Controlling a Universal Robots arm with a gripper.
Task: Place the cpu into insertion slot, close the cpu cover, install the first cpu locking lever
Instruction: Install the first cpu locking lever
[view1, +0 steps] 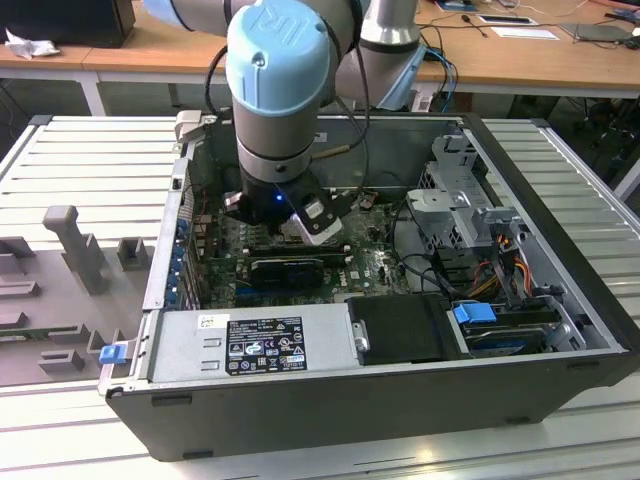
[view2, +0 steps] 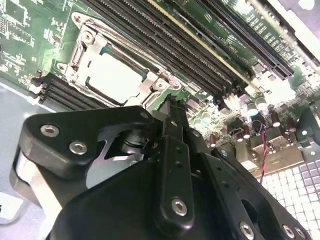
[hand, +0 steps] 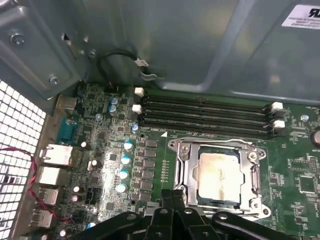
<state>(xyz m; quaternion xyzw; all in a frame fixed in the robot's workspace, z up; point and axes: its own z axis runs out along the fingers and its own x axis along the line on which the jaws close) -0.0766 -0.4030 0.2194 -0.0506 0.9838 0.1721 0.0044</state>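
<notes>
From my exterior view the arm's wrist hides the insertion slot (hand: 217, 172), while in both wrist views I see the cpu (hand: 218, 172) seated under the closed cpu cover (hand: 182, 167), and the gripper (hand: 172, 196), fingers together and empty, just beside it.

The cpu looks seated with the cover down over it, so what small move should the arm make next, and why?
Probably a short shift toward the socket's edge to find the locking lever. In both wrist views the cpu lies in the insertion slot with the cpu cover framing it, and the gripper sits just beside the socket, holding nothing.
</notes>
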